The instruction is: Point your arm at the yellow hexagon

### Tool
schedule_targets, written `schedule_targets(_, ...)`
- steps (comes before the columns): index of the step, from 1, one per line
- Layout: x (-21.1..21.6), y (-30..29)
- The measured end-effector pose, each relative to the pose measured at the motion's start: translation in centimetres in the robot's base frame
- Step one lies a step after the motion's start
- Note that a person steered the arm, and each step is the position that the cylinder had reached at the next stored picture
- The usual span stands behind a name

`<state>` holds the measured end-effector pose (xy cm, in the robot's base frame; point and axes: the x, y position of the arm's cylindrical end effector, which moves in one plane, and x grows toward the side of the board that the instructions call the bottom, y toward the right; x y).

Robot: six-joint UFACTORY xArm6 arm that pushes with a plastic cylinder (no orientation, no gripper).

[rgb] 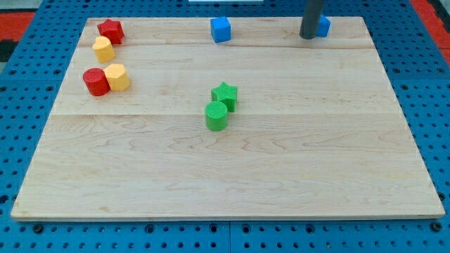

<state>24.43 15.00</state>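
Note:
The yellow hexagon [117, 76] lies near the board's left edge, touching a red cylinder [95, 82] on its left. My tip [308, 36] is at the view's top right, far from the hexagon. It stands just left of a blue block [324, 27] that it partly hides. The rod runs up out of the view's top.
A second yellow block [103, 49], its shape unclear, sits above the hexagon, with a red star [110, 29] above it. A blue cube [221, 29] is at top centre. A green star [225, 95] touches a green cylinder [216, 116] at the wooden board's [232, 183] middle.

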Motion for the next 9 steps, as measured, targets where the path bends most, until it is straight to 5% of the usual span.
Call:
schedule_targets(2,0.6,-2.9)
schedule_targets(8,15.9,-6.4)
schedule_targets(9,13.5,-7.2)
